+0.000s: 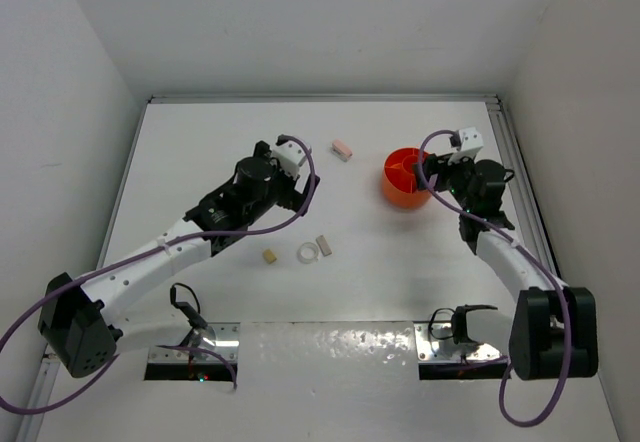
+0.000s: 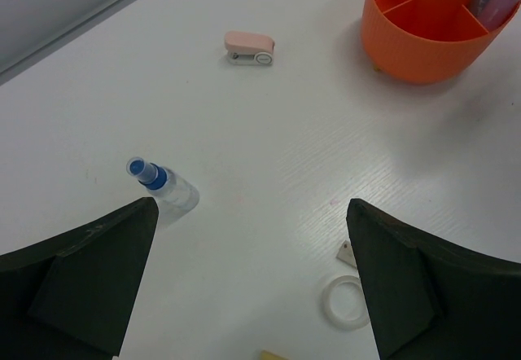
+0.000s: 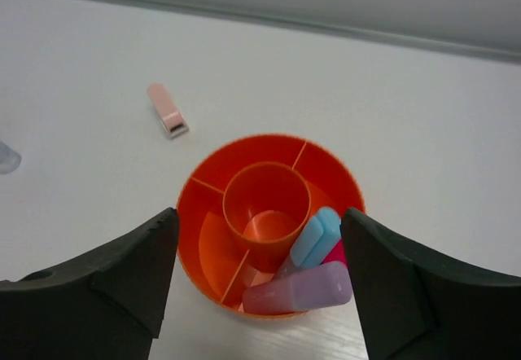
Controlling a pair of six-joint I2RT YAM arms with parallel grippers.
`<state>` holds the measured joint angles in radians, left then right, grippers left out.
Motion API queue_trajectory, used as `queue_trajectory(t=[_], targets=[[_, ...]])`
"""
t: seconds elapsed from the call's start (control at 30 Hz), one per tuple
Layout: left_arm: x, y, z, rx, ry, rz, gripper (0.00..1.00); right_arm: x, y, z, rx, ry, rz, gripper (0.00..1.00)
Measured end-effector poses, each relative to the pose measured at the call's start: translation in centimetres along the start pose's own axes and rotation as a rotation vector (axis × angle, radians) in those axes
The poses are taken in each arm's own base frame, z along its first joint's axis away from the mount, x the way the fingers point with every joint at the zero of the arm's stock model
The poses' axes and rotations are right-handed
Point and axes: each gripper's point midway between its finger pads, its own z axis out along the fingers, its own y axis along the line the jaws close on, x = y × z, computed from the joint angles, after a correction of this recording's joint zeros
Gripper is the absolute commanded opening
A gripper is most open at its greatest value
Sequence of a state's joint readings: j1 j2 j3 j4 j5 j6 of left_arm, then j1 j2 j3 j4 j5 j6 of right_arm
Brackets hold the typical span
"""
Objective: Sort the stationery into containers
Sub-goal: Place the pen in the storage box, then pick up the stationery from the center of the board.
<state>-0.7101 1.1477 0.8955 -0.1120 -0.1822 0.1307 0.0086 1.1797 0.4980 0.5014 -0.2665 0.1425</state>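
The orange tub [image 1: 403,184] with inner dividers stands at the right; it also shows in the right wrist view [image 3: 210,213] and the left wrist view [image 2: 407,42]. A light blue tube [image 3: 316,238], a purple marker [image 3: 297,288] and a pink one stand in one compartment. My right gripper [image 1: 432,167] [image 3: 260,287] is open and empty just above the tub. My left gripper [image 1: 272,148] [image 2: 252,278] is open and empty above the table. A blue-capped small bottle [image 2: 163,185] lies ahead of its left finger. A pink mini stapler lies left of the tub.
A clear tape ring [image 1: 308,253] [image 2: 346,301], a beige block [image 1: 323,245] [image 2: 346,254] and a tan block [image 1: 269,257] lie near the table's middle, close to my left gripper's right finger. White walls enclose the table on three sides.
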Motion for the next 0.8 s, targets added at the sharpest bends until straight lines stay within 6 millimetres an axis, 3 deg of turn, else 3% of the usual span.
queue_trajectory(t=[0.13, 0.2, 0.23, 0.27, 0.3, 0.33, 0.37, 0.43, 0.47, 0.57, 0.67, 0.8], targets=[[-0.1, 0.6, -0.1, -0.021, -0.002, -0.006, 1.0, -4.4, 0.2, -0.5, 0.007, -0.056, -0.027, 0.83], [-0.2, 1.3, -0.3, -0.047, -0.005, -0.014, 1.0, -6.6, 0.6, -0.7, 0.013, -0.073, -0.033, 0.74], [-0.2, 1.8, -0.4, -0.071, -0.006, -0.02, 1.0, -7.6, 1.2, -0.8, 0.009, -0.074, -0.031, 0.6], [-0.2, 2.5, -0.6, -0.102, -0.003, -0.029, 0.86, -8.4, 2.1, -0.9, -0.004, -0.077, -0.027, 0.22], [0.0, 3.2, -0.9, -0.133, 0.005, -0.044, 0.71, -9.0, 3.6, -1.0, -0.033, -0.073, -0.019, 0.07], [0.4, 4.1, -1.2, -0.177, 0.021, -0.062, 0.55, -9.3, 5.6, -1.1, -0.072, -0.061, 0.002, 0.0], [1.0, 5.1, -1.6, -0.221, 0.04, -0.085, 0.3, -8.8, 7.8, -1.1, -0.122, -0.03, 0.026, 0.01], [2.3, 7.1, -2.4, -0.301, 0.087, -0.117, 0.15, -7.5, 12.7, -0.9, -0.235, 0.035, 0.026, 0.2], [3.1, 8.2, -3.1, -0.347, 0.117, -0.142, 0.14, -6.6, 15.2, -0.8, -0.286, 0.083, 0.024, 0.44], [5.2, 11.0, -5.3, -0.464, 0.184, -0.223, 0.22, -3.1, 21.2, 0.7, -0.384, 0.263, -0.008, 0.69], [6.8, 12.7, -7.4, -0.54, 0.201, -0.311, 0.36, -1.4, 26.1, 3.5, -0.444, 0.377, -0.06, 0.73], [9.6, 14.4, -9.6, -0.626, 0.209, -0.414, 0.42, -0.8, 30.9, 7.8, -0.48, 0.4, -0.121, 0.79]])
